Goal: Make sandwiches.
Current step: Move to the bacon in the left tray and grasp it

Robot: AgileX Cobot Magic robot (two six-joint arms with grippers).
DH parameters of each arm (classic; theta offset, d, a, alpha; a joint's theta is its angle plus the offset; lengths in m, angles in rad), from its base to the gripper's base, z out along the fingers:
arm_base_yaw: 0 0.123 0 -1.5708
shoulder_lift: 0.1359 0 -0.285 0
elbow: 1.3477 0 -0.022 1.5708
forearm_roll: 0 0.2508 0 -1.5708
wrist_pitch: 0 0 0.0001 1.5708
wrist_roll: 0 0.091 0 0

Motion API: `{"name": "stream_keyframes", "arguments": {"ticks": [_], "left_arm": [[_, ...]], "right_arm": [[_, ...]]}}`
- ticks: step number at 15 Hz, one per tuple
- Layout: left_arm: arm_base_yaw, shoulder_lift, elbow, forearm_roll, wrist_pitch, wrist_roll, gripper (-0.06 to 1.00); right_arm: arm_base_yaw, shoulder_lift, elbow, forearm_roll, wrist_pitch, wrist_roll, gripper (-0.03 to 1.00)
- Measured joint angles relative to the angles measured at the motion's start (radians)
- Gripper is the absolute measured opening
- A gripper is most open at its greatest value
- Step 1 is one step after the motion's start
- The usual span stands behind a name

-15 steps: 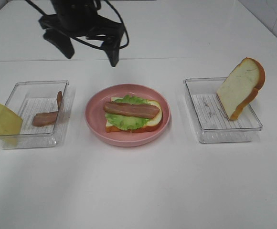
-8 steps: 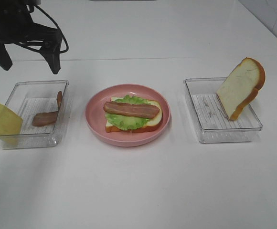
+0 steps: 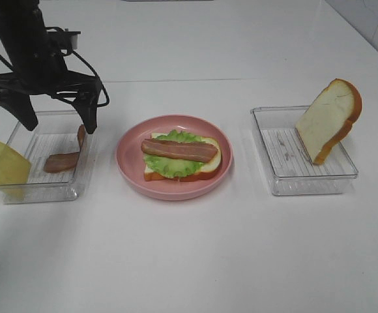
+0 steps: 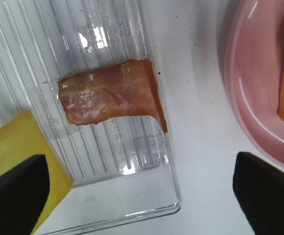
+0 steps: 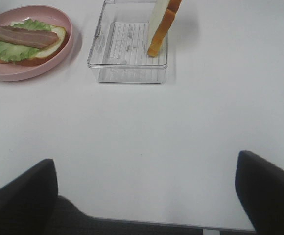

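From the high camera, the open-faced sandwich [image 3: 179, 156] is seen lying flat on the pink plate [image 3: 129, 171]. Its top bacon strip [image 3: 179, 150] is laid along the 9-to-3 line over frilly lettuce [image 3: 169, 167]. At the plate's 9 o'clock, the left gripper [image 3: 52, 116] is held over the ribbed clear left tray [image 3: 42, 189], jaws spread wide and empty. A spare bacon strip [image 3: 62, 160] is curled up the tray wall. A cheese square [image 3: 3, 163] is propped on the tray's 9 o'clock edge. At 3 o'clock, a bread slice [image 3: 328, 120] is leaned in the right tray [image 3: 287, 179].

In the left wrist view, the glossy spare strip is framed by black fingers [image 4: 14, 191] (blurred); cheese and plate are cut off.

In the right wrist view, the right gripper [image 5: 144, 171] is held open over the white table [image 5: 181, 137], nothing gripped.
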State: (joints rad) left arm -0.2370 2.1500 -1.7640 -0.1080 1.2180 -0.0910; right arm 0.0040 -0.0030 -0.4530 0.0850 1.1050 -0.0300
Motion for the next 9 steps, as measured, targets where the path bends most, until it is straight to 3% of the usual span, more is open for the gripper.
{"name": "stream_keyframes", "arguments": {"ticks": [9], "left_arm": [[0.000,0.062,0.000,-0.004,-0.079,-0.001,0.77]], "right_arm": [[0.000,0.000,0.000,0.000,0.000,0.000,0.94]]}}
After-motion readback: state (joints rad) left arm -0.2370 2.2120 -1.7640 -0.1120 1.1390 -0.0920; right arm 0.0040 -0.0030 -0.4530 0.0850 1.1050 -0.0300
